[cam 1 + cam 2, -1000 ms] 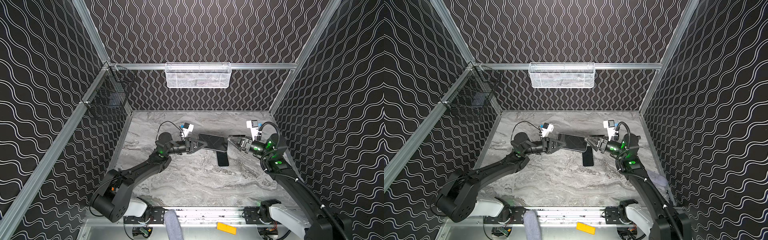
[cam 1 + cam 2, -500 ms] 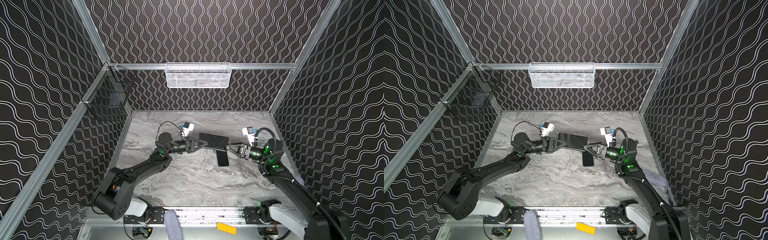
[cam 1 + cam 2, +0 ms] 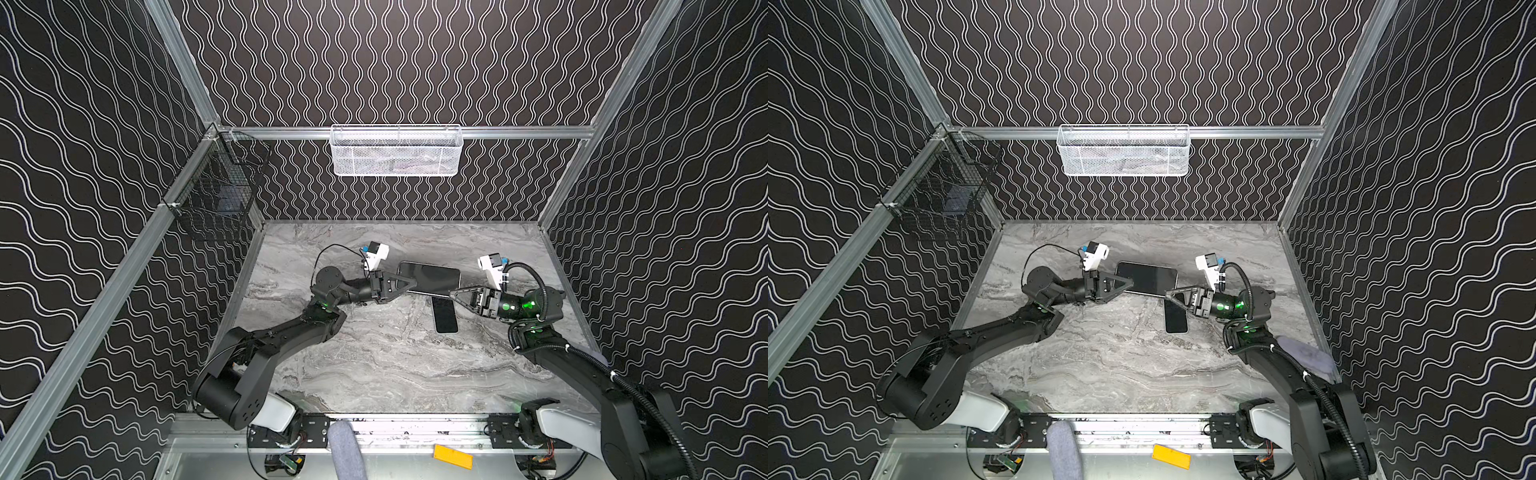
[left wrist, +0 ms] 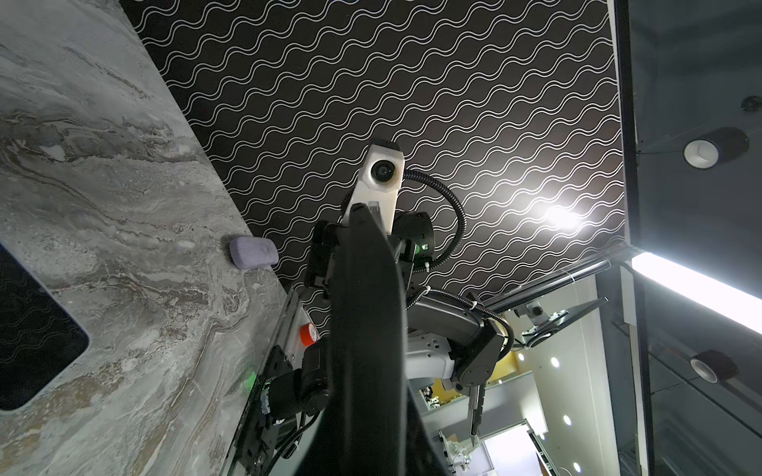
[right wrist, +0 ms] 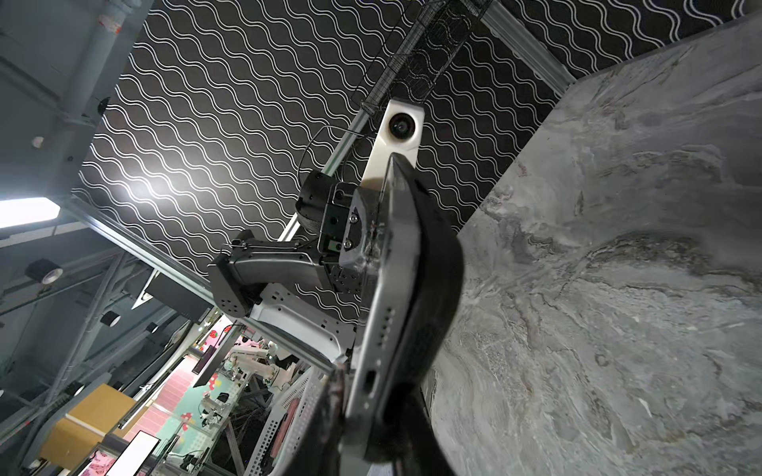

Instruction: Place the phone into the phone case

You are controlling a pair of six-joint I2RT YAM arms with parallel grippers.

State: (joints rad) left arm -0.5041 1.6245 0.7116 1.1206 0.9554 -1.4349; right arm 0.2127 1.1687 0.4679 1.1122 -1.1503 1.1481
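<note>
Since the earlier frame our right hand (image 3: 452, 292) is no longer standing wide beside the phone (image 3: 430, 278). It is now pinching down narrow on the phone's right corner. Our left hand (image 3: 408, 281) is clamping the opposite end, so the phone is hanging roughly level between both hands, above the tabletop (image 3: 374, 357).

In the right wrist view a black phone case (image 5: 439, 288) is lying along one face of the grey phone body, and it is seemingly only partly seated. A second dark slab (image 3: 444, 314) is lying flat on the tabletop just beneath, and we cannot tell what it is.

We are judging this to be the seating step. Next we are needing a firm press along the edges, keeping both grips steady so nothing is slipping or twisting.
</note>
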